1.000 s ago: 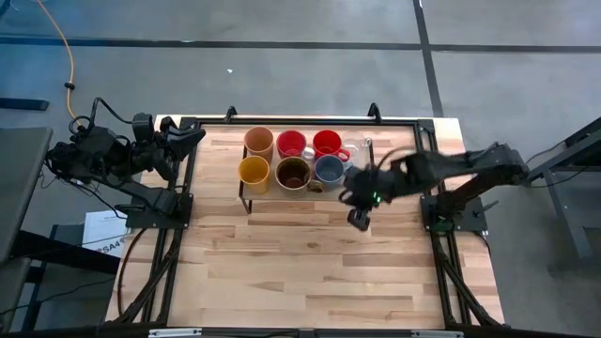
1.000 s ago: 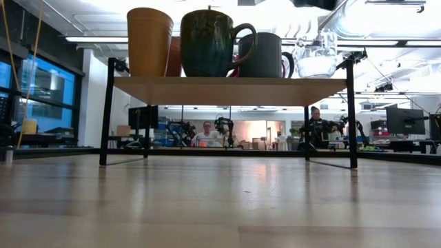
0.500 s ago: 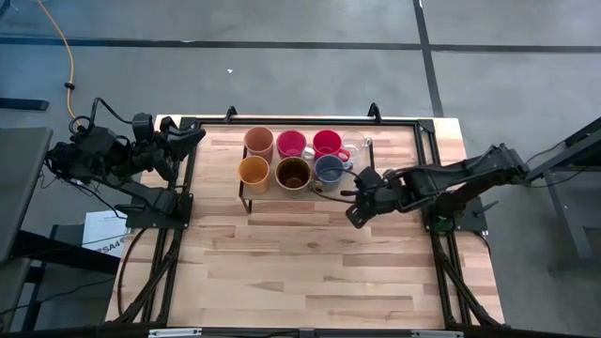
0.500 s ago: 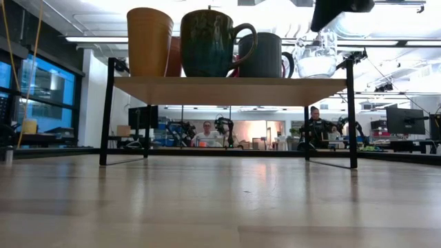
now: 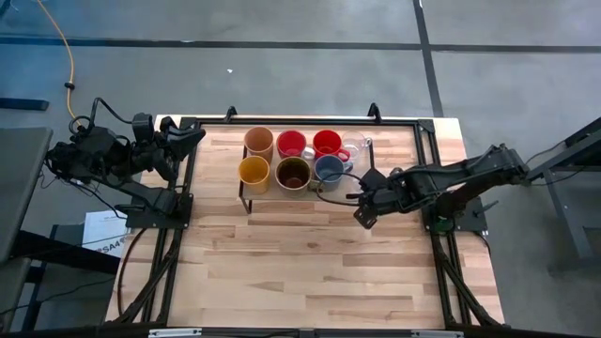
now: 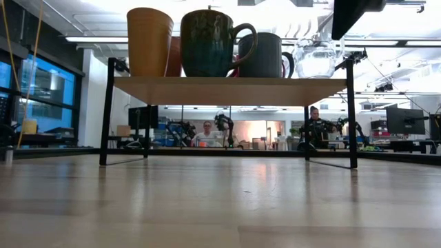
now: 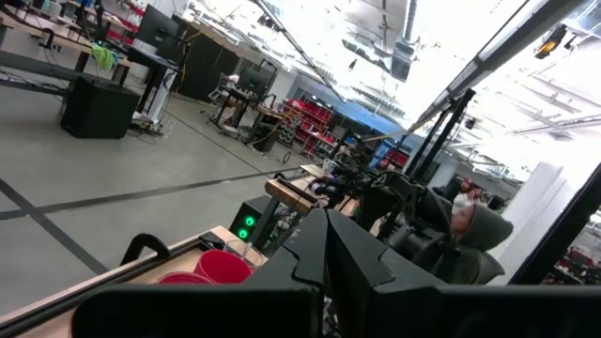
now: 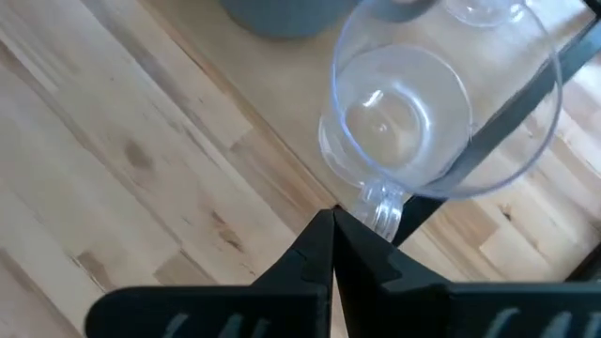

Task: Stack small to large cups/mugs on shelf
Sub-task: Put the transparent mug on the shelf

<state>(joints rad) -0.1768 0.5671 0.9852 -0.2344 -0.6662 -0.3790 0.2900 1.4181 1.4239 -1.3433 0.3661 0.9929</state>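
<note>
On the shelf (image 6: 220, 91) stand two rows of cups. Peach tumbler (image 5: 258, 141), two red cups (image 5: 291, 143) and a clear glass (image 5: 356, 145) form the far row. Orange-yellow cup (image 5: 254, 172), dark-brown mug (image 5: 293, 173), grey-blue mug (image 5: 329, 170) and a second clear glass cup (image 8: 413, 113) form the near row. My right gripper (image 5: 362, 218) is shut, pointing steeply down just near of the shelf's right end, its tips (image 8: 333, 218) beside that glass's handle. My left gripper (image 7: 327, 268) is shut, held up at the table's far left. My right gripper's shut fingertips stand close beside the handle (image 8: 383, 208) of the near clear glass cup, coming from above and the near side. I cannot tell whether they touch it. The glass stands upright on the shelf's near right corner.
The shelf's thin black frame bar (image 8: 512, 113) runs under the glass. The wooden tabletop (image 5: 310, 272) spreads near of the shelf. Black arm mounts stand at the table's left (image 5: 155, 202) and right (image 5: 451, 216) sides. People sit in the room beyond (image 6: 207, 134).
My right gripper has tipped more steeply downward and rolled at the wrist, staying shut. In the low view it has drifted from above the clear glass toward the table's right edge. The cups keep their places.
</note>
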